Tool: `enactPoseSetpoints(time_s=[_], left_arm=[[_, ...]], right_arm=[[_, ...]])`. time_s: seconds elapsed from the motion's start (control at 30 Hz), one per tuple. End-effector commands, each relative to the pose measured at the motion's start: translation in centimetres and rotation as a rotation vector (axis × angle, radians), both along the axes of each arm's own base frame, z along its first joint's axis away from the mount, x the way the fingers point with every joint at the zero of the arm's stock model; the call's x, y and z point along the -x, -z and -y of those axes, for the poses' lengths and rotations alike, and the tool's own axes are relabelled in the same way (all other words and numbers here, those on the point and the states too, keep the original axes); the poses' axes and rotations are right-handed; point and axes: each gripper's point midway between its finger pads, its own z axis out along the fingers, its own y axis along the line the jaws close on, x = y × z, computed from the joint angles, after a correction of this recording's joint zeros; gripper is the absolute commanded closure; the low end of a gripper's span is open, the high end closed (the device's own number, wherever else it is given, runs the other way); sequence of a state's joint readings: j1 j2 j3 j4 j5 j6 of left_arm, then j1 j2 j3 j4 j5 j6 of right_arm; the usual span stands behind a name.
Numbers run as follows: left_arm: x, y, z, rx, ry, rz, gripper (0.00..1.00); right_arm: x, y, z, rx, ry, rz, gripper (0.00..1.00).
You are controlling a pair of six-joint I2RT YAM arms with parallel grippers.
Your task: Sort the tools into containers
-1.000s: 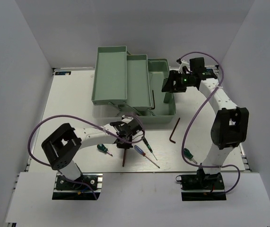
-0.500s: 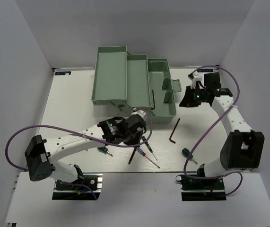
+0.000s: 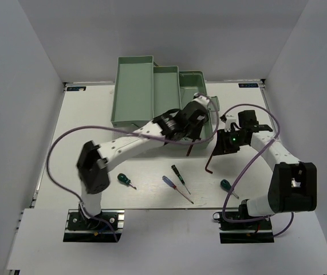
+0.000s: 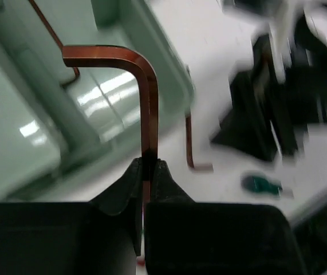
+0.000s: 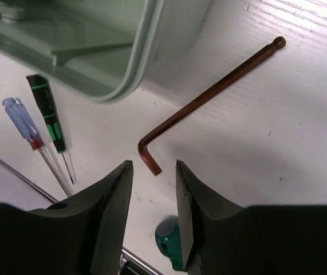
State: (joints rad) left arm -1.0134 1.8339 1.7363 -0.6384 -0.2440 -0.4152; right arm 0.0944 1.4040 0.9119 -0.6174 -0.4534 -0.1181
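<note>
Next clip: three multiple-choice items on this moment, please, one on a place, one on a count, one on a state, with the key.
1. Where is the loose hex key? A) in a tray B) on the table beside the toolbox C) on the lid
2. How many screwdrivers lie on the table? A) two B) four C) six
3. The left hand is: A) open, empty B) shut on a screwdriver C) shut on the second hex key
Key: 1 B, it lies on the white top under the open right hand; 2 B, two green, one blue, one black; 3 C, the shaft sits pinched in it.
</note>
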Motion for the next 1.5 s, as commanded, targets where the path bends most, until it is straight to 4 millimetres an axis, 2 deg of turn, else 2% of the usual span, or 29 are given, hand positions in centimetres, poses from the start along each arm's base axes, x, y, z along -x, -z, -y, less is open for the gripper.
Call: enactPoseSetpoints(time_s=[0.0, 0.03, 0.07, 0.1, 0.13, 0.17, 0.2, 0.27, 0.3, 0.4, 0.53, 0.67, 0.77, 0.87, 0.9, 0.93, 0.97, 1.03, 1.07, 1.1, 1.17, 1.2, 1.23, 1.27, 1.3, 1.33, 1.37, 1.43, 1.47], left_arm=[[-6.1, -3.4, 1.3, 0.053, -0.104, 0.13, 1.0], [-7.5, -3.4, 0.9, 0.05, -0.133, 0.136, 1.0], [-8.5, -5.2, 1.6, 0.095, -0.137, 0.158, 1.0], [-9.7, -4.1, 2.1, 0.076, -0.139, 0.16, 1.0], [-11.0, -4.0, 1.7, 0.064, -0.152, 0.168, 1.0], [-12.0, -6.0, 1.7, 0.093, -0.166, 0.189, 1.0], [-13.1, -4.4, 1.8, 0.058, -0.176, 0.182, 1.0], [-14.8, -5.1, 1.3, 0.066, -0.191, 0.198, 1.0], [-15.3, -4.6, 1.0, 0.057, -0.2, 0.193, 1.0], [-16.4, -3.1, 0.4, 0.062, -0.191, 0.165, 0.85], [-16.2, -2.3, 0.8, 0.079, -0.162, 0.132, 0.48], [-16.5, -2.8, 1.1, 0.104, -0.136, 0.139, 0.31], [-16.4, -3.9, 1.2, 0.124, -0.126, 0.148, 0.3], [-15.7, -6.9, 0.7, 0.16, -0.113, 0.185, 0.3], [-14.7, -6.6, 0.9, 0.155, -0.093, 0.171, 0.31], [-13.9, -6.9, 0.8, 0.147, -0.079, 0.173, 0.33], [-13.5, -7.3, 0.3, 0.146, -0.074, 0.184, 0.34], [-10.1, -8.1, -0.9, 0.15, -0.028, 0.178, 0.35], [-9.1, -8.4, -1.7, 0.156, -0.019, 0.176, 0.35], [-6.6, -8.5, -3.4, 0.157, 0.001, 0.167, 0.35], [-3.9, -8.9, -5.1, 0.169, 0.029, 0.163, 0.35], [-2.4, -6.2, -6.6, 0.124, 0.037, 0.115, 0.34], [-0.7, -5.8, -7.3, 0.12, 0.051, 0.093, 0.34], [1.6, -5.4, -9.1, 0.127, 0.071, 0.065, 0.34], [3.2, -4.7, -9.6, 0.127, 0.093, 0.032, 0.34], [4.6, -3.5, -10.4, 0.117, 0.103, -0.023, 0.34], [6.9, -1.5, -11.1, 0.108, 0.137, -0.091, 0.35], [9.3, 0.8, -11.6, 0.115, 0.152, -0.184, 0.38], [10.9, 3.2, -12.1, 0.089, 0.159, -0.246, 0.38]], right_arm=[[-0.5, 1.3, -0.3, 0.009, 0.056, -0.015, 0.58], [-0.8, 1.6, -0.3, 0.013, 0.072, -0.017, 0.55], [-0.8, 2.0, -0.2, 0.018, 0.114, -0.036, 0.54], [-0.8, 2.4, -0.3, 0.016, 0.139, -0.058, 0.54], [-1.1, 2.6, -0.6, 0.011, 0.148, -0.049, 0.52], [-1.2, 2.8, -0.5, 0.013, 0.199, -0.073, 0.52], [-1.3, 3.6, -0.3, 0.03, 0.23, -0.097, 0.51], [-1.7, 4.0, -0.3, 0.047, 0.29, -0.119, 0.51], [-1.6, 4.6, -0.2, 0.054, 0.308, -0.139, 0.51], [-1.7, 5.4, -0.3, 0.054, 0.354, -0.157, 0.51], [-1.8, 6.7, -0.2, 0.069, 0.415, -0.171, 0.51], [-2.3, 7.6, -0.4, 0.101, 0.457, -0.178, 0.51], [-2.5, 7.9, -0.3, 0.127, 0.474, -0.177, 0.51], [-2.7, 8.3, 0.5, 0.2, 0.494, -0.155, 0.59], [-2.4, 8.5, 0.9, 0.228, 0.499, -0.165, 0.62], [-2.3, 8.7, 1.1, 0.249, 0.503, -0.173, 0.72], [-2.3, 9.0, 2.3, 0.305, 0.536, -0.169, 0.76], [-1.6, 9.4, 3.3, 0.361, 0.559, -0.198, 0.9], [-1.1, 9.6, 3.7, 0.383, 0.565, -0.217, 0.93], [-0.5, 9.7, 4.3, 0.401, 0.578, -0.24, 0.96], [-0.2, 9.2, 4.7, 0.402, 0.594, -0.242, 1.0], [-0.2, 9.1, 5.4, 0.398, 0.609, -0.242, 1.0], [-0.1, 8.8, 5.6, 0.394, 0.616, -0.242, 1.0], [-0.9, 7.4, 5.8, 0.373, 0.616, -0.192, 1.0], [-1.1, 6.9, 6.5, 0.373, 0.625, -0.179, 1.0], [-2.1, 5.8, 6.7, 0.365, 0.624, -0.135, 1.0], [-2.9, 4.2, 7.5, 0.351, 0.634, -0.082, 1.0], [-4.7, 1.3, 7.8, 0.324, 0.647, 0.008, 1.0], [-5.3, 0.2, 8.2, 0.313, 0.633, 0.044, 1.0]])
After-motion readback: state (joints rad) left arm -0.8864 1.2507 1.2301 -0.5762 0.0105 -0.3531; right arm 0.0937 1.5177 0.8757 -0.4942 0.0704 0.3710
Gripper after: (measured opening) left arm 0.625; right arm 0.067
